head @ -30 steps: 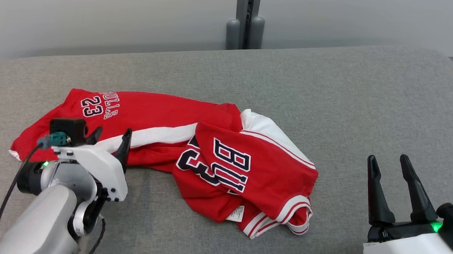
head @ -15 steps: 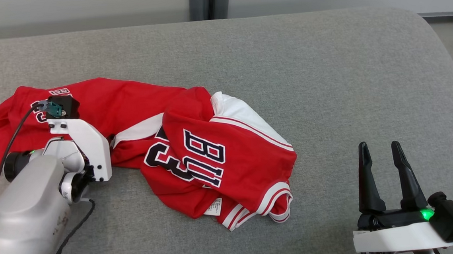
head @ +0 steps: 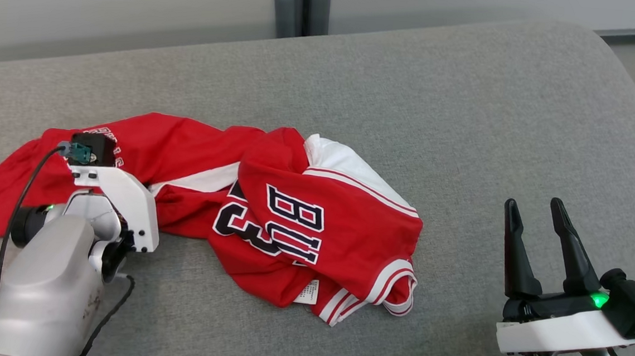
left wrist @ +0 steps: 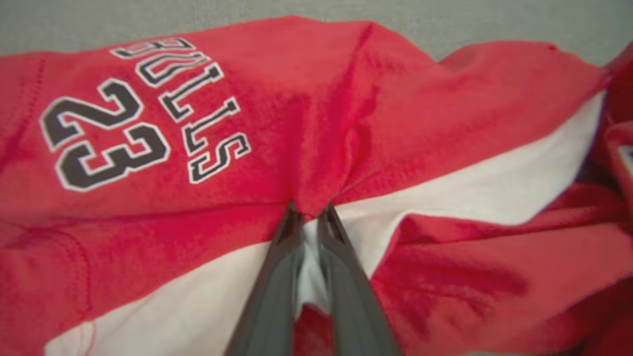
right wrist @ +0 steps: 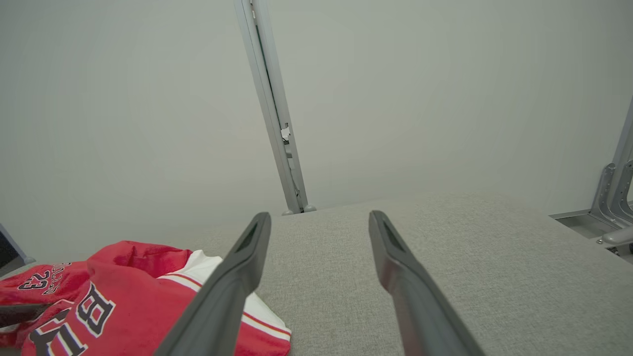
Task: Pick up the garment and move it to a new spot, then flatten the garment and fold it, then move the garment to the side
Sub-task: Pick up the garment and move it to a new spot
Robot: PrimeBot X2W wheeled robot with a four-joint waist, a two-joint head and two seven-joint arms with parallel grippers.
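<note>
- The left gripper (left wrist: pixel 309 213) has just closed, pinching a fold of the shirt (head: pixel 338 202).
- It lies crumpled on the left half of the cushion (head: pixel 467 116); lifting looks next.
- Right gripper (head: pixel 533 207) stands wide, empty, at the cushion's right.

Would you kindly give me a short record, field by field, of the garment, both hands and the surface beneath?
garment: red and white jersey, crumpled, number 23 showing
surface: grey cushion, garment lying on it
left hand: shut, pinching a fold of the garment by its white stripe
right hand: open, holding nothing, apart from the garment
stage: gripped, not yet flattened or folded
</note>
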